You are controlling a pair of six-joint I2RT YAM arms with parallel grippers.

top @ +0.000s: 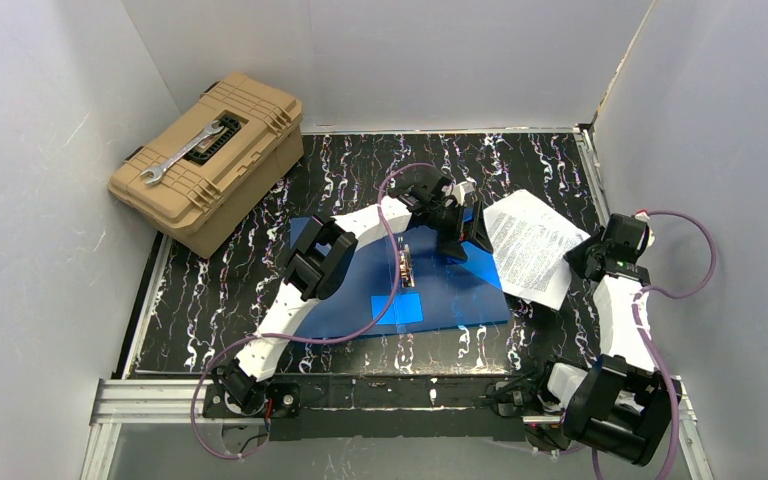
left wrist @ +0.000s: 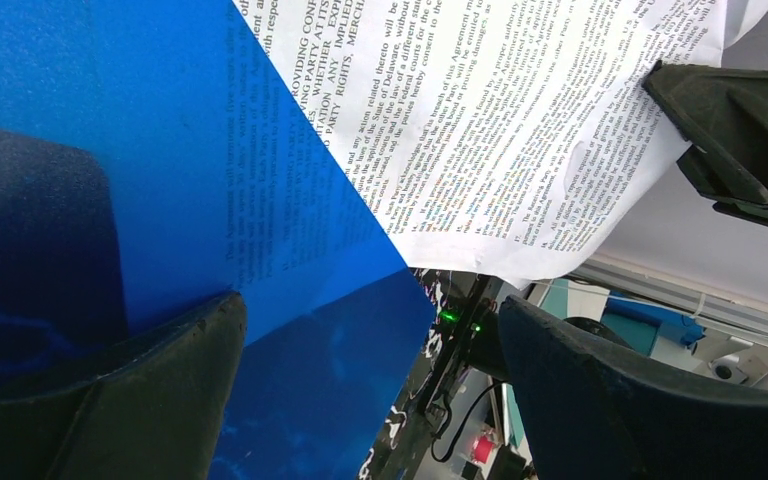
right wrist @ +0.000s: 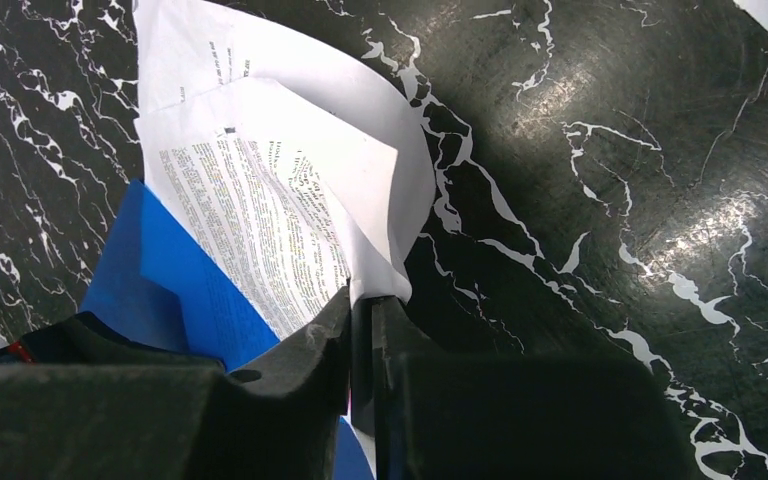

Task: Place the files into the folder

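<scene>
On the black, white-veined table point(top: 190, 300), at centre: folder point(top: 450, 290), glossy blue, lying flat, with a paler blue square near its front edge.

At the folder's right edge: files point(top: 530, 245), white printed sheets, partly overlapping the folder, outer part over the bare table, bowed upward rather than flat. Pinched at the outer corner by right gripper point(right wrist: 362, 305), jaws nearly together on the paper edge; apparently held this way to steer the sheets leftward into the folder. Inner corner already beneath the translucent blue cover, print readable through the plastic in the left wrist view. Judged partly inserted, most of the paper not yet inside.

Over the folder's far right corner: left gripper point(left wrist: 368, 330), jaws spread wide, nothing clamped between them. Blue cover visible behind the bare fingers; probably positioned to prop the cover up and leave a mouth for the paper, though actual contact cannot be confirmed.

At far left, against the wall: tan toolbox point(top: 210, 165), wrench point(top: 182, 153) on its lid, well apart from the work, no apparent part in the task.

Not made out:
- number of sheets (at least two layers in the right wrist view)
- any label on the folder
- small brownish item point(top: 405, 268) on the folder beside the left arm's cable, too small to identify
- folder's far edge, hidden behind the left arm
- lower part of both wrist views, blocked by each camera's own fingers
</scene>
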